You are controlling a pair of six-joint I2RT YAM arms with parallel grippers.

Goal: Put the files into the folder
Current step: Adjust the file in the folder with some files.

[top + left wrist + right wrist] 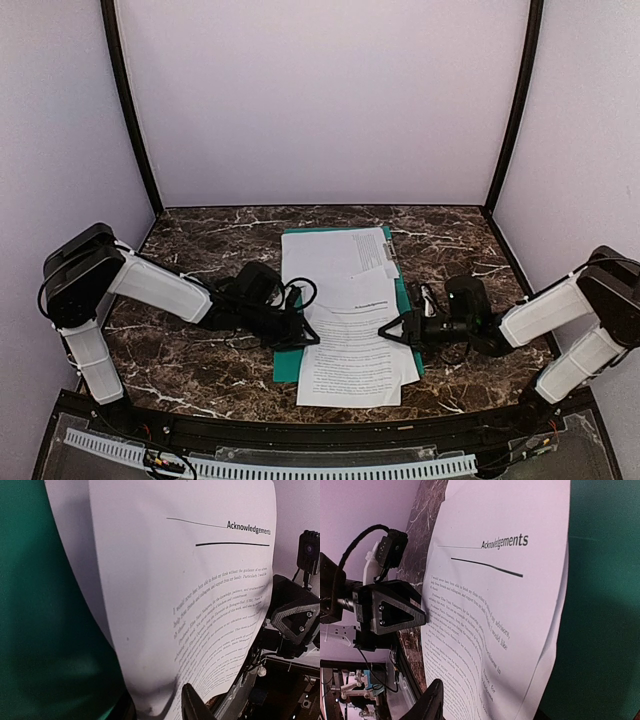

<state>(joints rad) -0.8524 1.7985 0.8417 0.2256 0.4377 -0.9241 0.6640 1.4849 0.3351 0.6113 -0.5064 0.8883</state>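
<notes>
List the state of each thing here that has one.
Folder, lying flat under both sheets.
Far sheet, flat on the folder.
Near sheet, bowed, overhanging the folder's near edge.
Left tool, at the near sheet's left edge; grip unclear.
Right tool, at its right edge; grip unclear.
</notes>
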